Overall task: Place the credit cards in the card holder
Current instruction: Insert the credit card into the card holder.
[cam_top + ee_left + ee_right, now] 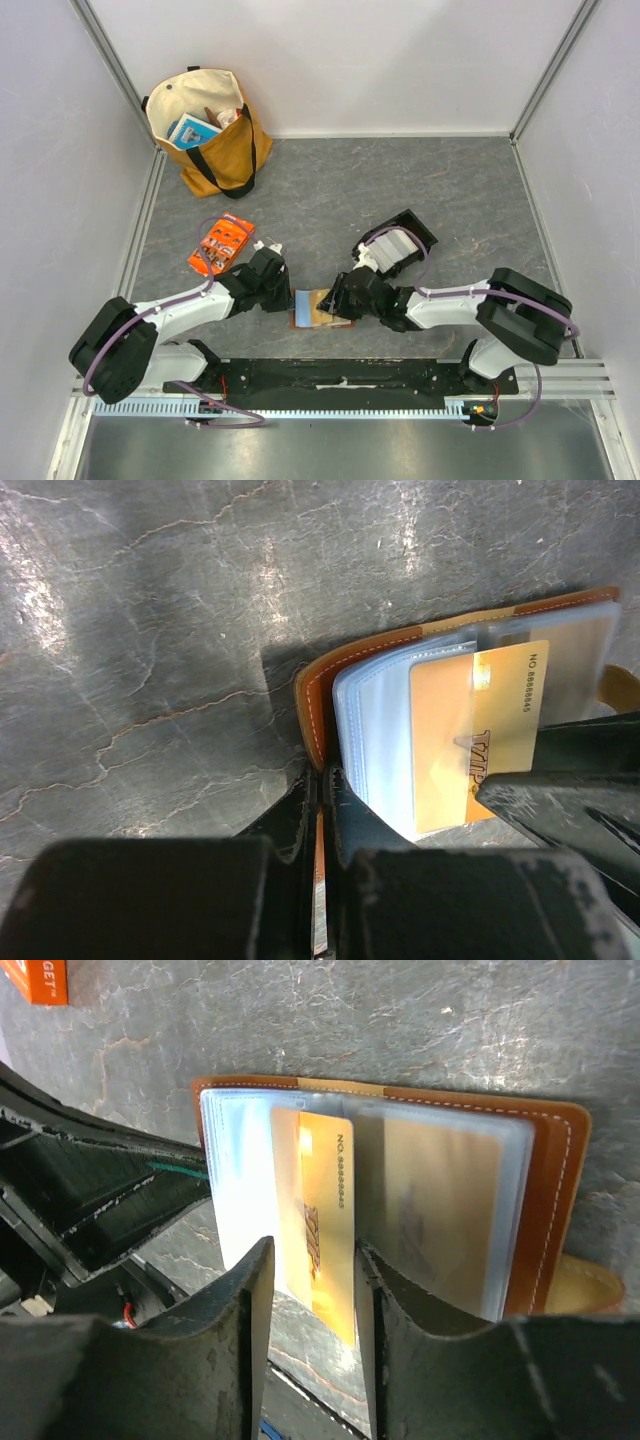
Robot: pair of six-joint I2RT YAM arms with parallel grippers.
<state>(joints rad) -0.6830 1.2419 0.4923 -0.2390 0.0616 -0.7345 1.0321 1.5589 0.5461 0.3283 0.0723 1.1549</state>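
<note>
**Asker:** What fills the view from above?

**Describer:** A grey stone-patterned table, walled in white. A tan tote bag stands in the far left corner. Two white and black arms reach in from the near edge and meet in the middle.

**Asker:** And the smaller items?

**Describer:** A black tray sits beside the right arm and holds a stack of grey cards. An orange packet lies near the left arm. The card holder lies open on the table between the two grippers, its brown leather cover underneath.

**Asker:** Is a card in it?

**Describer:** A gold card sits partway inside a clear sleeve, with its printed end sticking out.

**Asker:** What are the fingers doing?

**Describer:** The left gripper is closed tight, pinching the edge of the leather cover. The right gripper has its fingers parted and grips nothing. The protruding card shows in the gap between them.
</note>
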